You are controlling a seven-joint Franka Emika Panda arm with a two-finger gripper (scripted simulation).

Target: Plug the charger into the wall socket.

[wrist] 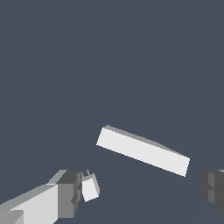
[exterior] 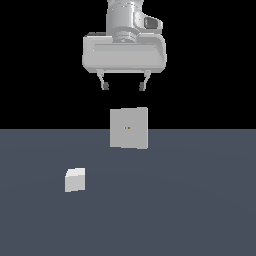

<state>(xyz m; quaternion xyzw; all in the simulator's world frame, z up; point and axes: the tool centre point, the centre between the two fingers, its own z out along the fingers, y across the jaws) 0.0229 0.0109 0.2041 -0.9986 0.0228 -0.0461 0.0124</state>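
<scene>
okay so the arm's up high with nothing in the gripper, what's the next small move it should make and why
Probably move toward the charger and descend over it. The gripper hangs open and empty above the wall socket, while the charger lies apart on the floor, toward the exterior view's left. It must be grasped before any plugging.

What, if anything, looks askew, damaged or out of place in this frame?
Nothing stands out. The wall socket stands upright on the floor, the charger sits apart from it toward the exterior view's left, and the claw hangs open above, holding nothing.
</scene>
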